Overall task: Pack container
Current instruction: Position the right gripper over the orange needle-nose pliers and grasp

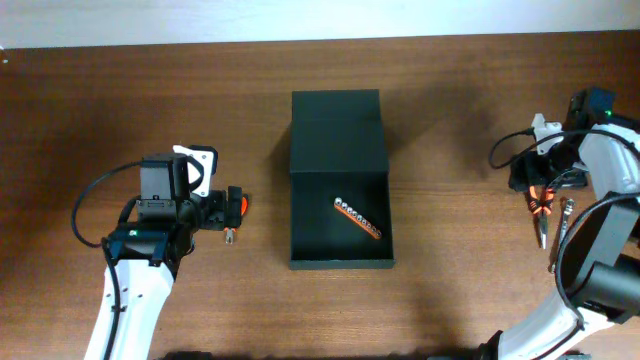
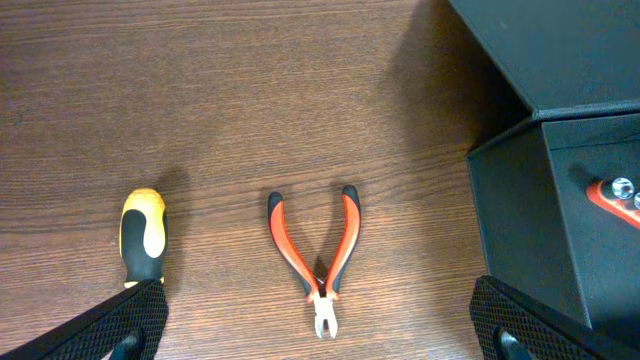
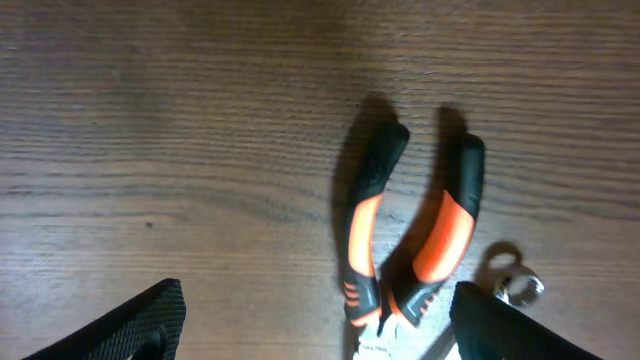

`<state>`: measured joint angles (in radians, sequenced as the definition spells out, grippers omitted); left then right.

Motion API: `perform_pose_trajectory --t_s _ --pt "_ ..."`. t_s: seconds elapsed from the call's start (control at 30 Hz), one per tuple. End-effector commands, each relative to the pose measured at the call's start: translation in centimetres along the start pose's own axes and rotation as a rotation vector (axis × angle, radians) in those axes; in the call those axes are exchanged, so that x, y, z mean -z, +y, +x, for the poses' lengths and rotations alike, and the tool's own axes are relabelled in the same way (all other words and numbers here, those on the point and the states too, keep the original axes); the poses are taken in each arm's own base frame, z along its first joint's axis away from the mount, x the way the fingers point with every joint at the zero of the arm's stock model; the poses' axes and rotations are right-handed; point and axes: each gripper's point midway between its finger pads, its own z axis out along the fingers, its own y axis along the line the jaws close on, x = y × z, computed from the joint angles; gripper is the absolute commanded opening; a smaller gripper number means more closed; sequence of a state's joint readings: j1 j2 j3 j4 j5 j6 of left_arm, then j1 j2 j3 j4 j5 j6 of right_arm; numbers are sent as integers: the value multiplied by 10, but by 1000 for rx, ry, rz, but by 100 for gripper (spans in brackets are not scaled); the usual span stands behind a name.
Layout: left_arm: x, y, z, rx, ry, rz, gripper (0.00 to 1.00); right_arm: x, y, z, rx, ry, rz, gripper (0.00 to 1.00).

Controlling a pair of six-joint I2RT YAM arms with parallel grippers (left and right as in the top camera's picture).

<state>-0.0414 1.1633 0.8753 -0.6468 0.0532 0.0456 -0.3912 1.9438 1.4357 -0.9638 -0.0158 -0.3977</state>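
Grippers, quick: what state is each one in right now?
Left gripper: open, holding nothing.
Right gripper: open, holding nothing.

Both arms are white tubes with black joints. The left arm (image 1: 130, 300) has a black cable (image 1: 85, 212) looping at its nine o'clock. The right arm (image 1: 610, 160) carries a green light (image 1: 605, 112) at twelve o'clock. The left gripper (image 2: 320, 325) has black fingers (image 2: 125, 318).
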Motion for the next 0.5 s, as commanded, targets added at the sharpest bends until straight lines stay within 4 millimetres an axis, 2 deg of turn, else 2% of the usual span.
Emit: perform_pose_trajectory --t_s 0.0,0.47 --pt "1 0 -6 -12 -13 7 99 -14 -2 3 4 31 1 84" --pt "1 0 -6 -12 -12 8 99 -39 1 13 2 50 -7 83"
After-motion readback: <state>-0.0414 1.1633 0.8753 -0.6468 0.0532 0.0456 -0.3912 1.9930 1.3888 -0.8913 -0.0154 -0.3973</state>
